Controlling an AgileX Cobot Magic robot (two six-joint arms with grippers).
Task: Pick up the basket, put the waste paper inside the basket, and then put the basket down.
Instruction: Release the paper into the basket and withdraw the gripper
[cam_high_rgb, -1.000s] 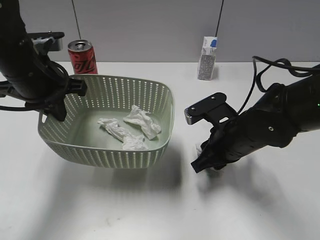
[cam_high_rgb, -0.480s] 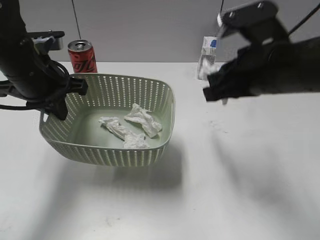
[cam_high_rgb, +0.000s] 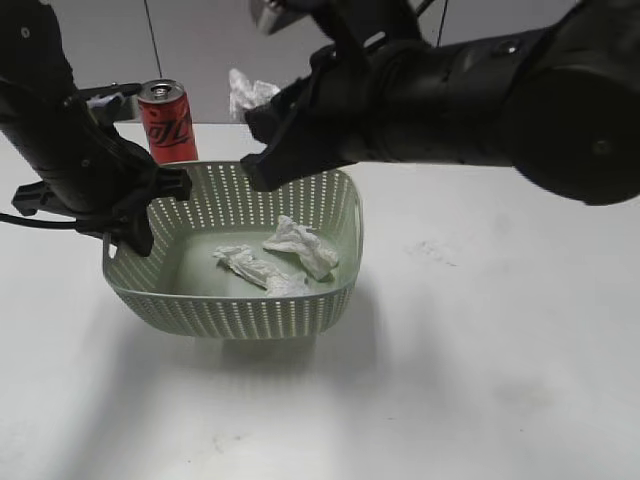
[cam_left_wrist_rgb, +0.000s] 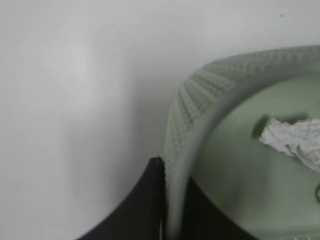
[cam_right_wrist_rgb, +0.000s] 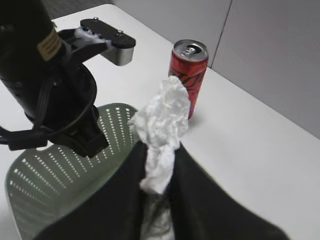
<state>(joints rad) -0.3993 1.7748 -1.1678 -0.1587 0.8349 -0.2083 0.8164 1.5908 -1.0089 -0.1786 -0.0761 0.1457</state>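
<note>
The pale green basket (cam_high_rgb: 240, 305) hangs tilted above the table. My left gripper (cam_high_rgb: 135, 225) is shut on the basket's left rim, seen close in the left wrist view (cam_left_wrist_rgb: 172, 200) as basket wall (cam_left_wrist_rgb: 200, 100) between the fingers. Two crumpled white paper wads (cam_high_rgb: 300, 245) lie inside; one shows in the left wrist view (cam_left_wrist_rgb: 295, 142). My right gripper (cam_high_rgb: 262, 120) is shut on a third white paper wad (cam_high_rgb: 245, 92) and holds it above the basket's far edge. In the right wrist view this wad (cam_right_wrist_rgb: 162, 125) sticks out of the fingers (cam_right_wrist_rgb: 160, 160) over the basket (cam_right_wrist_rgb: 60, 165).
A red soda can (cam_high_rgb: 167, 122) stands on the white table (cam_high_rgb: 480, 350) just behind the basket, also in the right wrist view (cam_right_wrist_rgb: 188, 75). A grey wall runs along the back. The upright carton is hidden behind my right arm.
My right arm has swung up from the table on the right and across to the left with a paper wad, now over the basket. The basket has shifted slightly right.
</note>
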